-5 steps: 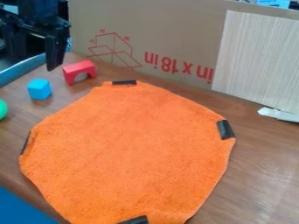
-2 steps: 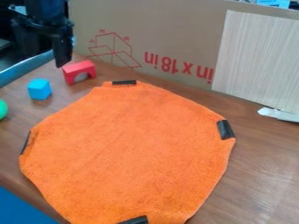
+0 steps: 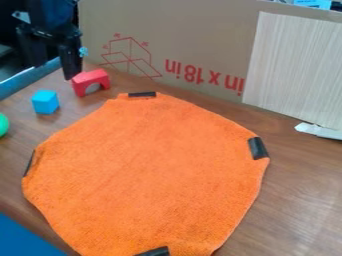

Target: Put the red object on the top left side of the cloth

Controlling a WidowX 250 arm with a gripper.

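At the upper left, my black gripper [image 3: 53, 71] hangs by the table's far left edge, its two fingers apart and nothing between them. The tip of its right finger is close to the upper left of the red arch-shaped block [image 3: 83, 80]; whether they touch I cannot tell. That block stands upright on the wooden table, off the cloth. The orange cloth [image 3: 150, 167] lies spread out, with black patches along its edge.
A light blue cube [image 3: 45, 102] sits left of the cloth, and a green round object [image 3: 3, 124] is at the left edge. Behind the table stands a cardboard panel [image 3: 194, 45]. Something blue [image 3: 23, 240] occupies the lower left corner.
The gripper has shifted a little to the right, bringing its right finger closer to the red block. Both the blocks and the cloth have stayed put.
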